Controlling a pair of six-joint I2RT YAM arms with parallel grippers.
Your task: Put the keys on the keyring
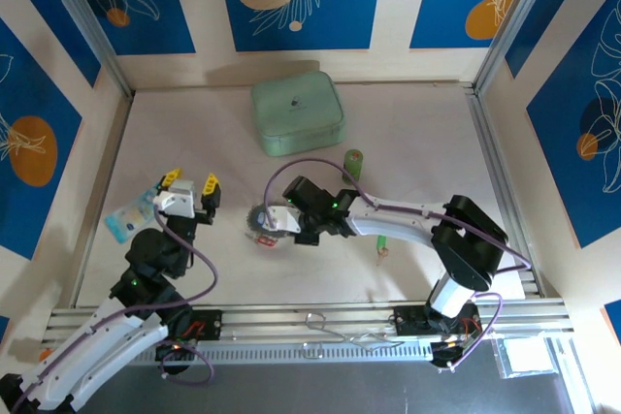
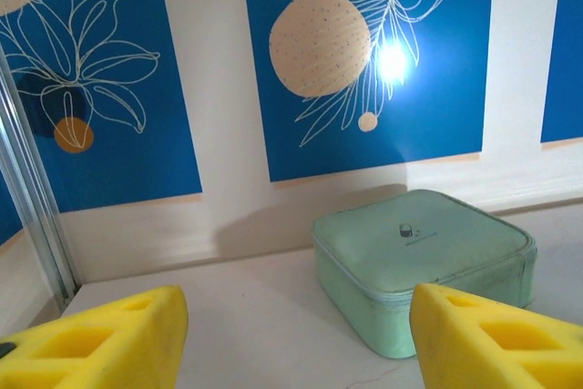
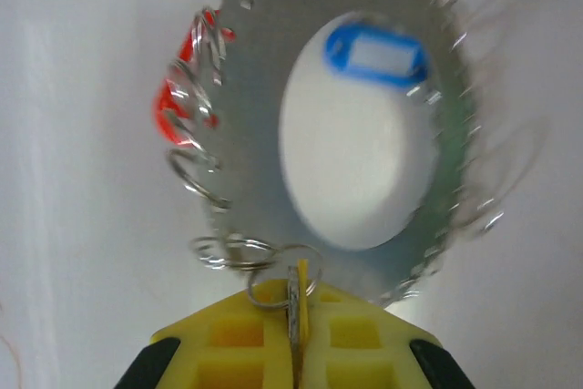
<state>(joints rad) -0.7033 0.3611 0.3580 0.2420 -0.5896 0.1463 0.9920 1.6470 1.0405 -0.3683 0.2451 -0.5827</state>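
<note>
Right hand [image 3: 293, 307] pinched shut on keyring [image 3: 250, 88] rim, 6 o'clock. You see blue key [image 3: 376, 50] inside ring, 1 o'clock; red key [image 3: 173, 102] at 9 o'clock. Left hand [image 2: 291, 334] spread wide.

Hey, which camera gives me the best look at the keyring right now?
The right wrist view: the keyring is close up, its hollow centre and coiled edge clear, pinched by the right end effector. In the top external view the keyring is a small grey ring beside that end effector, details lost.
</note>
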